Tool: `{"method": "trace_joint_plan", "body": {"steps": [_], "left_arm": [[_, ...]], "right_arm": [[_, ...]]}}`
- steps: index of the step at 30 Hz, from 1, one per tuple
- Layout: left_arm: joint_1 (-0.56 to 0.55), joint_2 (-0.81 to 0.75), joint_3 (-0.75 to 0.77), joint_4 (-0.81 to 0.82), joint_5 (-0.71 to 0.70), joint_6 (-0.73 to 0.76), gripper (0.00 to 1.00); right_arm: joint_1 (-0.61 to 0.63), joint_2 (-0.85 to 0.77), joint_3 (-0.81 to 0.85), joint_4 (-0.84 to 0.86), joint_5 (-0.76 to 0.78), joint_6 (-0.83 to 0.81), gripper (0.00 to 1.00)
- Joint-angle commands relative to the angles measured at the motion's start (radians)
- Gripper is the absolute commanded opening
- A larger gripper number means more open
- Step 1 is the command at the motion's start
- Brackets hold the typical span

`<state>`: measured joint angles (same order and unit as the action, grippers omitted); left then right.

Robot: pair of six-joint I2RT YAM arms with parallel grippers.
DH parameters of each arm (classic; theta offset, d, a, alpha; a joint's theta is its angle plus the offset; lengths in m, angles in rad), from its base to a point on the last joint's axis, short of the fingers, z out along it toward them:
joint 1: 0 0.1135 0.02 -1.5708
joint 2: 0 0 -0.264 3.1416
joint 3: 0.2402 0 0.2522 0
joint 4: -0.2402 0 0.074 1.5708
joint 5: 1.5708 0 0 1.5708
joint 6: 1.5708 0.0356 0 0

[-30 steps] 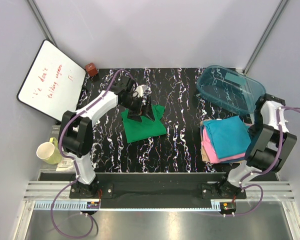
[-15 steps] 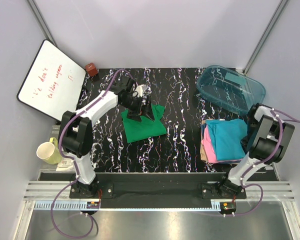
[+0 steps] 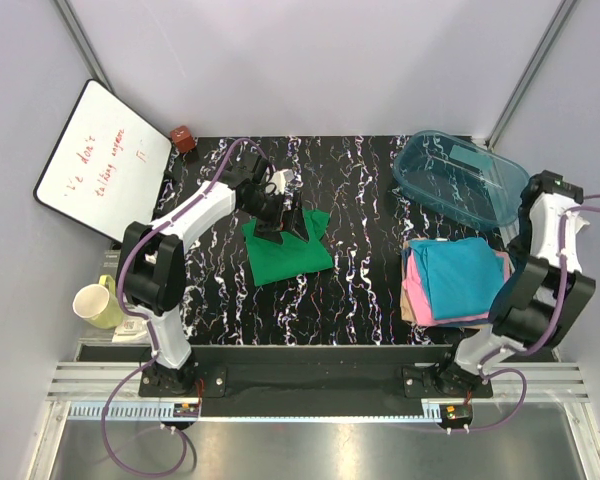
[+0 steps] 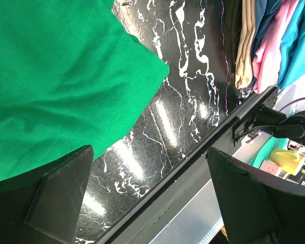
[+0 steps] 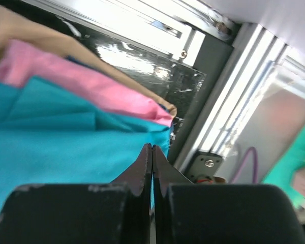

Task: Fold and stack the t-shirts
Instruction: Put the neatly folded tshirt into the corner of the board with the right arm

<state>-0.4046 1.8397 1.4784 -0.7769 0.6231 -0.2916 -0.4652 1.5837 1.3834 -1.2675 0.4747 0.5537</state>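
Note:
A bright green t-shirt (image 3: 288, 252) lies folded on the black marbled table (image 3: 365, 220), left of centre. My left gripper (image 3: 277, 220) hangs over its far edge, jaws wide open and holding nothing. In the left wrist view the green t-shirt (image 4: 56, 76) fills the upper left, beside the left gripper (image 4: 152, 198). At the right lies a stack of folded t-shirts: teal-blue (image 3: 462, 275) on top, pink (image 3: 417, 295) and tan (image 3: 408, 312) below. My right arm (image 3: 550, 215) stands by the stack's far right corner. The right gripper (image 5: 152, 148) is shut on nothing, just above the teal-blue t-shirt (image 5: 51, 147).
A clear teal plastic tub (image 3: 460, 180) sits at the back right, just beyond the stack. A whiteboard (image 3: 100, 160) leans at the left, with a small red-brown object (image 3: 183, 138) at the table's far left corner. A yellow-green mug (image 3: 98, 303) stands off the table's left edge.
The right arm dipped to the stack's right edge, then rose and swung back toward the far right. The teal-blue top layer now lies narrower and tidier. The left arm has not moved.

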Motion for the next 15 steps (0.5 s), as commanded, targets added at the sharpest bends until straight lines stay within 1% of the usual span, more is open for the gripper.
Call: {"method": "trace_joint_plan", "body": {"steps": [1, 8, 15], "left_arm": [[-0.002, -0.031, 0.016, -0.002, -0.010, 0.016, 0.99], [-0.002, -0.040, 0.017, -0.012, -0.019, 0.016, 0.99], [-0.002, -0.053, 0.014, -0.015, -0.029, 0.011, 0.99]], "right_arm": [[-0.004, 0.159, 0.015, -0.021, 0.099, -0.034, 0.00], [-0.012, 0.324, 0.016, 0.034, 0.122, -0.037, 0.00], [-0.035, 0.401, 0.013, 0.091, 0.150, -0.063, 0.00]]}}
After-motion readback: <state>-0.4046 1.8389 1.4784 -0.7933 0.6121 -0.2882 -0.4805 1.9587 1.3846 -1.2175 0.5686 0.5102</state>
